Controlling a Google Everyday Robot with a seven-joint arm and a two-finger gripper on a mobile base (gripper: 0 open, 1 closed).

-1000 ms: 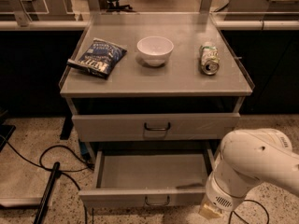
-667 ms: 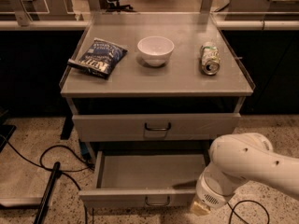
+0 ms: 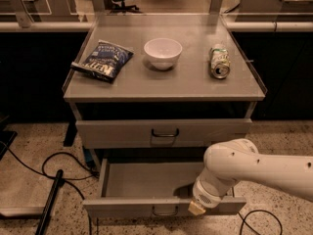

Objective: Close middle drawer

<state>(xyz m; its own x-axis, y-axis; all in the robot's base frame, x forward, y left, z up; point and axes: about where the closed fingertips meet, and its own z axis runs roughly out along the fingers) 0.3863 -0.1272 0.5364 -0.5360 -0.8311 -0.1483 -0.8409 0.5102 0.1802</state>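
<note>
The grey metal cabinet (image 3: 164,84) stands in the middle of the view. Its uppermost drawer (image 3: 122,133), with a dark loop handle (image 3: 165,132), is closed. The middle drawer (image 3: 146,180) is pulled far out, a wide shallow tray with nothing visible inside. Its flat front (image 3: 122,207) with a small handle (image 3: 165,211) lies near the bottom edge. My white arm (image 3: 254,168) reaches in from the right. My gripper (image 3: 197,208) hangs at the drawer front's upper edge, just right of the handle. The lowest drawer is hidden.
On the cabinet top lie a dark blue chip bag (image 3: 103,60), a white bowl (image 3: 163,53) and a can on its side (image 3: 220,61). Black cables (image 3: 54,168) and a black pole (image 3: 49,204) lie on the speckled floor at the left.
My arm has swung left across the drawer's right side, bringing the gripper from the front's right end toward the handle. The drawer stays open.
</note>
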